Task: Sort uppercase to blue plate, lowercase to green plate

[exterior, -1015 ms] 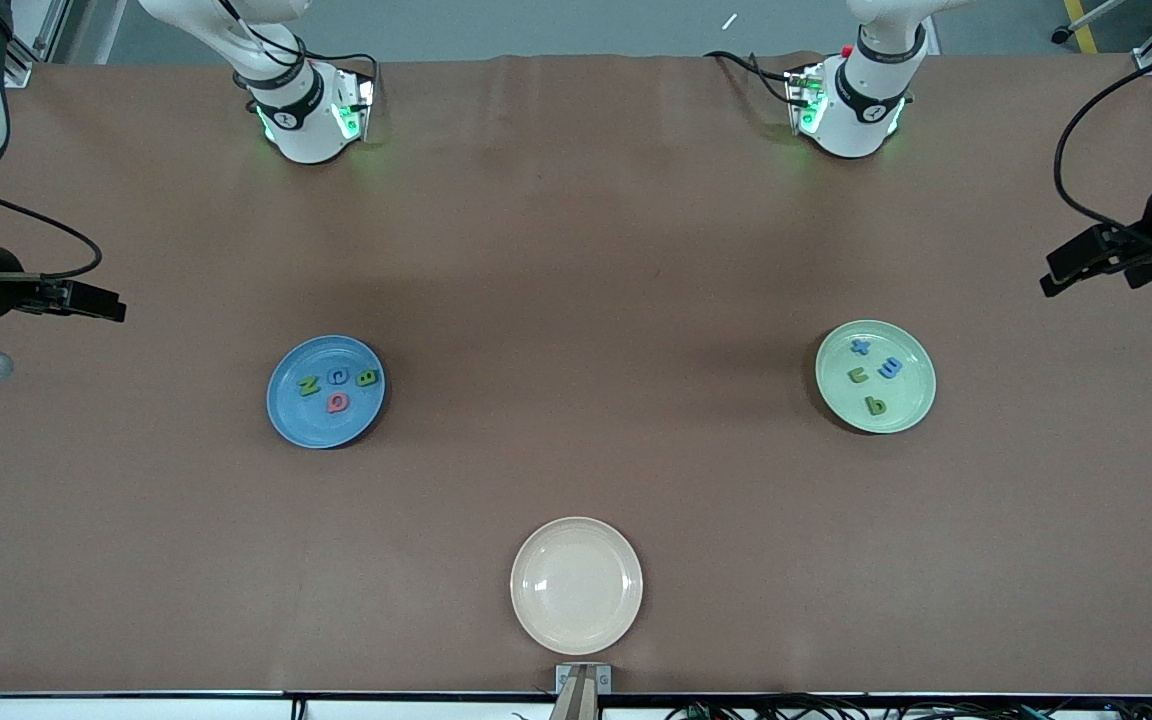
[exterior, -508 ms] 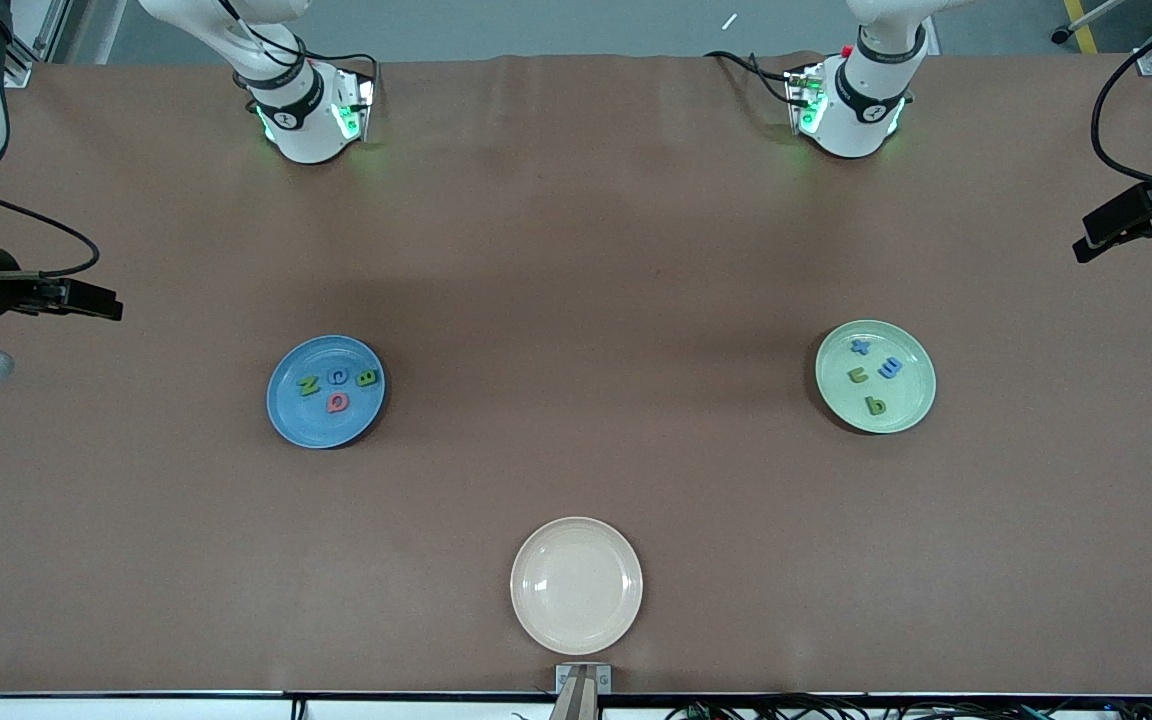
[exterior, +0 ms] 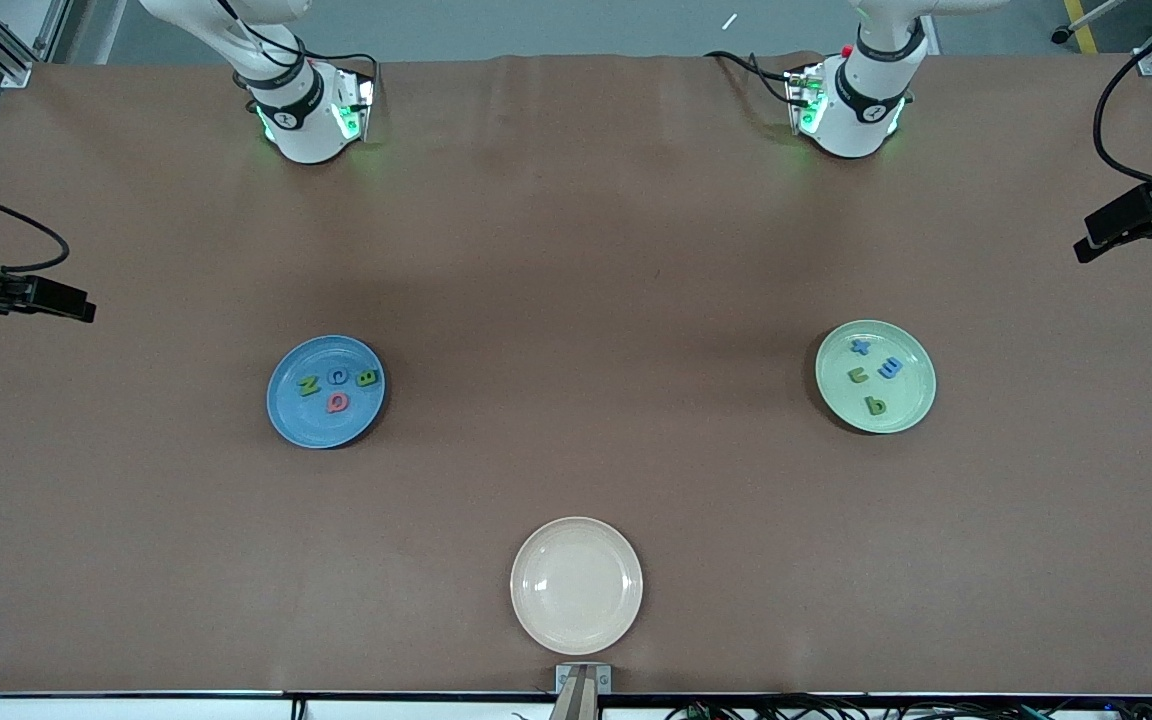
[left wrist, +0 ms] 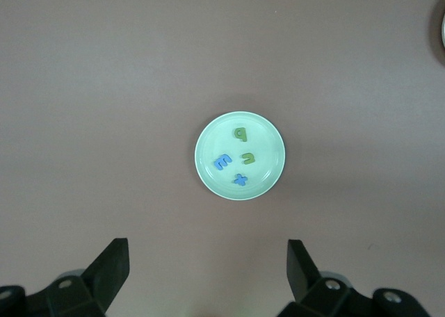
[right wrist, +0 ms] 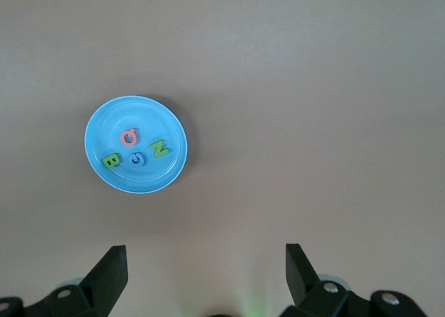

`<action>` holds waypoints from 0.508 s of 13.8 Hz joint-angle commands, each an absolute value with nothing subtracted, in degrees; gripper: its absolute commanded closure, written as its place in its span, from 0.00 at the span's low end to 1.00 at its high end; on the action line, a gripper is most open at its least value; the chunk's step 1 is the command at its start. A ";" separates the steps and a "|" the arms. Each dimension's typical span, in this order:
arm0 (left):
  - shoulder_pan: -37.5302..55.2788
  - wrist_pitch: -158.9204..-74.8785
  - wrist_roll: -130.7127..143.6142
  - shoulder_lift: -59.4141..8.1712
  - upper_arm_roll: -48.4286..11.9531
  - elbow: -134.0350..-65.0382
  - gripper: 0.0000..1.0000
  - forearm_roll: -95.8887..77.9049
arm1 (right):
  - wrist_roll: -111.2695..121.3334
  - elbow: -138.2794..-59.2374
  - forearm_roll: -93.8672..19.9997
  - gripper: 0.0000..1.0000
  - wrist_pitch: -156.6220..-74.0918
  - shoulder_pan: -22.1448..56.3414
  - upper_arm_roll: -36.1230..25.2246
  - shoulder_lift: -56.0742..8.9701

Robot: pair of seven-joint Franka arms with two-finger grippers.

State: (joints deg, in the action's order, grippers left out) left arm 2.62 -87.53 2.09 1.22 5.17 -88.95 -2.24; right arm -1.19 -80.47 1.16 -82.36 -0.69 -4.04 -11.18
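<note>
Readable characters: foam letters only.
blue plate (exterior: pixel 286 415) carries uppercase: green N (exterior: pixel 309 386), blue C or G (exterior: pixel 338 377), green B (exterior: pixel 367 378), pinkish-red Q (exterior: pixel 337 402).
green plate (exterior: pixel 911 415) carries lowercase: blue x (exterior: pixel 861 347), blue m (exterior: pixel 891 368), green u or n (exterior: pixel 858 376), green q or b (exterior: pixel 875 405).
No printed labels or brands legible elsewhere.

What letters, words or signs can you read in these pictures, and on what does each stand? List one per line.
"Q", pinkish-red foam letter, on the blue plate
"B", green, same plate
"N", green, same plate
"C" or "G", blue, same plate; cannot tell which
"x", blue, on the green plate
"m", blue, same plate
"u" or "n", green, same plate
"q" or "b", green, same plate
No printed words or labels are readable.
</note>
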 commanded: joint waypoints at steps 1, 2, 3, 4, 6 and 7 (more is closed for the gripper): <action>4.04 -86.84 0.88 1.05 6.68 -88.24 0.00 -3.16 | -1.14 -80.42 1.67 0.00 -82.18 -1.93 -3.08 -10.55; 3.87 -86.92 0.88 1.05 6.68 -88.24 0.00 -3.16 | -1.23 -80.42 1.76 0.00 -82.18 -1.93 -3.08 -10.55; 3.52 -87.10 0.88 0.97 6.59 -88.24 0.00 -3.16 | -1.23 -80.07 1.84 0.00 -82.18 -2.02 -3.08 -10.55; 3.34 -87.10 0.88 0.88 6.50 -88.24 0.00 -3.16 | -1.23 -79.72 1.85 0.00 -82.18 -2.11 -3.08 -10.55; 3.16 -87.54 0.88 0.70 6.42 -88.24 0.00 -3.25 | -0.97 -79.63 1.76 0.00 -82.27 -2.55 -3.08 -10.55; 3.25 -87.89 0.97 0.70 6.42 -88.24 0.00 -3.25 | -0.79 -79.63 1.84 0.00 -82.27 -2.55 -3.08 -10.55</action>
State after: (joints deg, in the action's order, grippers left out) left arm 3.16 -87.63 2.09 1.16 6.10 -88.95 -2.24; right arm -1.19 -79.64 1.18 -82.37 -1.20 -4.10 -11.18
